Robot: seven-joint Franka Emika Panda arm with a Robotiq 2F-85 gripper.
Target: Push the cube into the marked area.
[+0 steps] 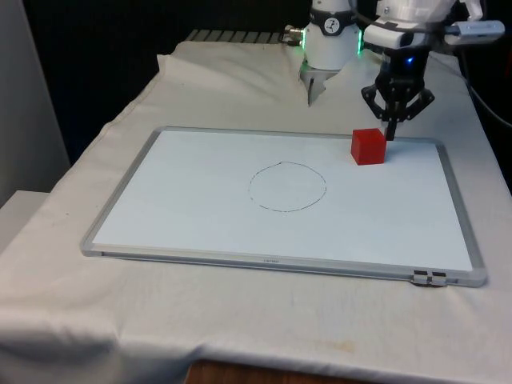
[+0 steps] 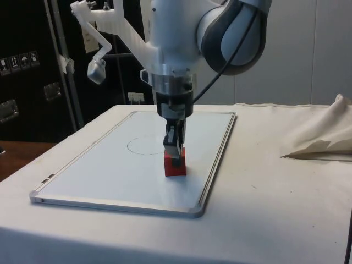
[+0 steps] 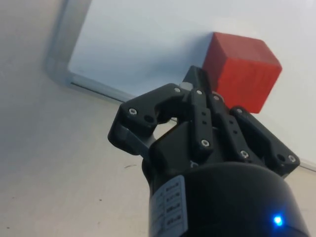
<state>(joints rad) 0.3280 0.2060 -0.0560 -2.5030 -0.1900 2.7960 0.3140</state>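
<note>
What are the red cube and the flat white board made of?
The red cube looks like matte painted wood or plastic: sharp edges, no shine. The white board seems a smooth, faintly glossy whiteboard panel in a grey, probably aluminium, frame, with a pen-drawn circle.

cubes: 1 — red cube (image 1: 368, 146)
whiteboards: 1 — whiteboard (image 1: 192, 216)
drawn circles: 1 — circle (image 1: 287, 186)

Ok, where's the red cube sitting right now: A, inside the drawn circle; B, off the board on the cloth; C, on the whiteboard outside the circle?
C: the red cube rests on the whiteboard near its far edge, clear of the drawn circle, with the gripper just to the right of it.
</note>
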